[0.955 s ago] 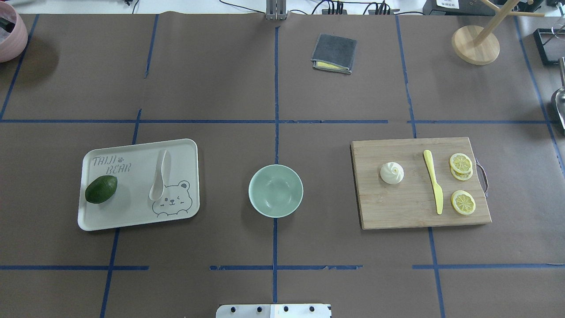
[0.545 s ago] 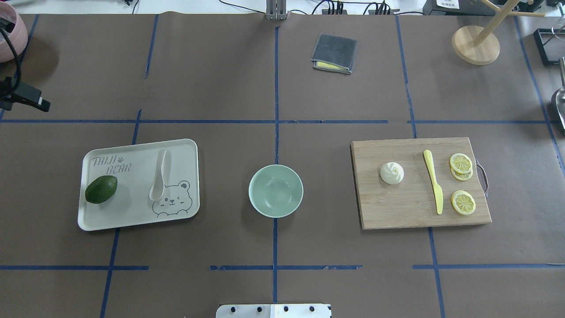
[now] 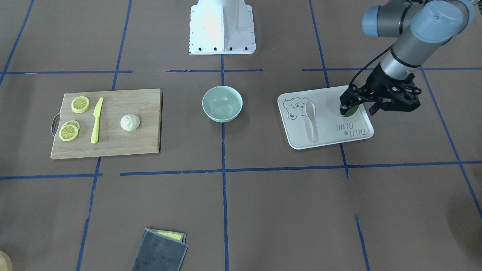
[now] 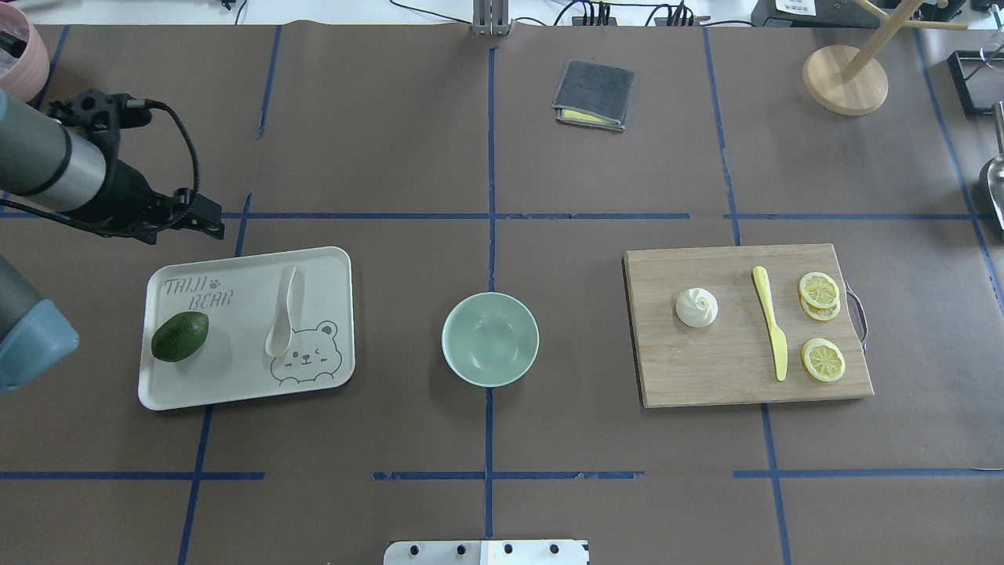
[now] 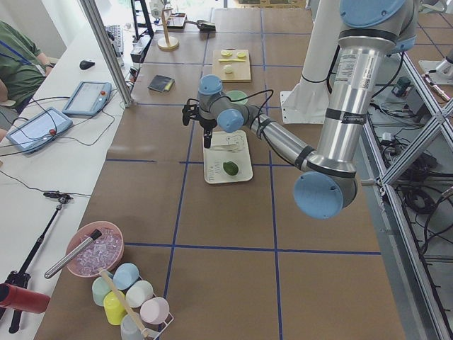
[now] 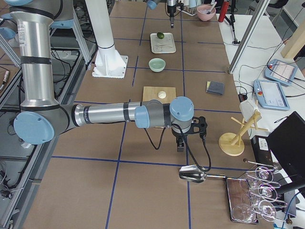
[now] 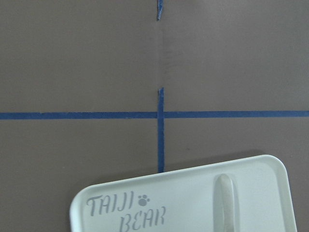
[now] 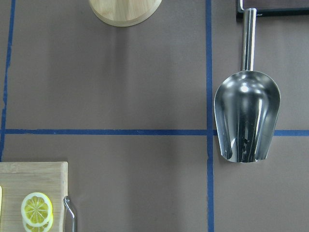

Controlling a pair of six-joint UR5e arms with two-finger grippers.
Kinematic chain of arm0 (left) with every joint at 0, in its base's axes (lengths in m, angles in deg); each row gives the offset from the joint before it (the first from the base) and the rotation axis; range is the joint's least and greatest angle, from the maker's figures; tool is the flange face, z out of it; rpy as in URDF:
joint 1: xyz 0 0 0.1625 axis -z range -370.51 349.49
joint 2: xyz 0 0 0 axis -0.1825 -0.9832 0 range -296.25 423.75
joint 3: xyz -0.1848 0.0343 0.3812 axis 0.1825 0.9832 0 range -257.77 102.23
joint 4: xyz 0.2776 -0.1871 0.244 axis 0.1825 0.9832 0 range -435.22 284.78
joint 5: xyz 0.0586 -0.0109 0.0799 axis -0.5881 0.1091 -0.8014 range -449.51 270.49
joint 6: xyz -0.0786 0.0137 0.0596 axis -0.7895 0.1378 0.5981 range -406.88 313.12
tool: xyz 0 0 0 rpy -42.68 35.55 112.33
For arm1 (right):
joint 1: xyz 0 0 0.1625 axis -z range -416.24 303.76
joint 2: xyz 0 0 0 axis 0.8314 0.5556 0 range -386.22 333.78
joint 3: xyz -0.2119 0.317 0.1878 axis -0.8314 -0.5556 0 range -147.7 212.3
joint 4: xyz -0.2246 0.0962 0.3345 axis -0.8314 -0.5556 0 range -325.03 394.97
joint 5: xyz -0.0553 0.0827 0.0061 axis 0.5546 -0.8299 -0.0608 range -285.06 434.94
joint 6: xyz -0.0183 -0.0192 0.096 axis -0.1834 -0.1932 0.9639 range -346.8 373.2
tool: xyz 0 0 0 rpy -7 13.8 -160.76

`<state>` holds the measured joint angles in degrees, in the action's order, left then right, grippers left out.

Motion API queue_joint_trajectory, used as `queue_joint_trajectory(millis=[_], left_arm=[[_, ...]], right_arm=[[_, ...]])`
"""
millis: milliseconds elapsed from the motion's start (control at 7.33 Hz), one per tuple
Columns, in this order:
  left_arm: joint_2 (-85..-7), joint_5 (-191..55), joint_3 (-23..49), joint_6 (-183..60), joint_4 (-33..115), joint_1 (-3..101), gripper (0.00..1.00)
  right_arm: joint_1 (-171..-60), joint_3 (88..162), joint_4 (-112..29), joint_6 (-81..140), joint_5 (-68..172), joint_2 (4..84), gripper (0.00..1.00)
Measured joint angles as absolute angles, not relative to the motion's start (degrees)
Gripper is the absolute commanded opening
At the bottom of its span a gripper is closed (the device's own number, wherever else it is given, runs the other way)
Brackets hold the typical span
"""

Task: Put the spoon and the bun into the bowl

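1. From behind the robot we look forward and steeply down on the tabletop (image 4: 392, 141), far enough back to hold the tray (image 4: 235, 377), the bowl (image 4: 490, 339) and the cutting board (image 4: 706, 369) together.
2. From across the tabletop we face the robot's base (image 3: 222, 26) at our top edge. The same three things appear, with the tray on our right.
3. From the left end we look along the tabletop, high and far, with the tray nearest of the three.
4. From the right end we look the opposite way, with the cutting board nearest.
5. Both wrist cameras look straight down from close. The left sees the tray's lettered corner, the right a metal scoop (image 8: 247, 116) and the cutting board's handle corner.
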<state>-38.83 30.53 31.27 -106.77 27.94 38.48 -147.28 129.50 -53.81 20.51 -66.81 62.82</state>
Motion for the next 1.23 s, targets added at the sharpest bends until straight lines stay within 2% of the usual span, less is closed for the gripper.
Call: queue_joint_trajectory(millis=[409, 818, 1227], left_arm=[[-43.4, 23.5, 26.1, -115.1, 28.0, 30.6, 0.82], [-44.0, 22.3, 21.7, -115.9, 31.3, 28.7, 0.77], [-44.0, 21.4, 20.1, -115.9, 32.7, 26.9, 0.59]], right_arm=[[-144.6, 131.8, -53.8, 25.6, -66.8, 62.7, 1.00], [-143.0, 133.9, -53.8, 29.3, -66.7, 62.5, 1.00], [-142.5, 134.7, -53.8, 30.0, -66.7, 62.5, 1.00]])
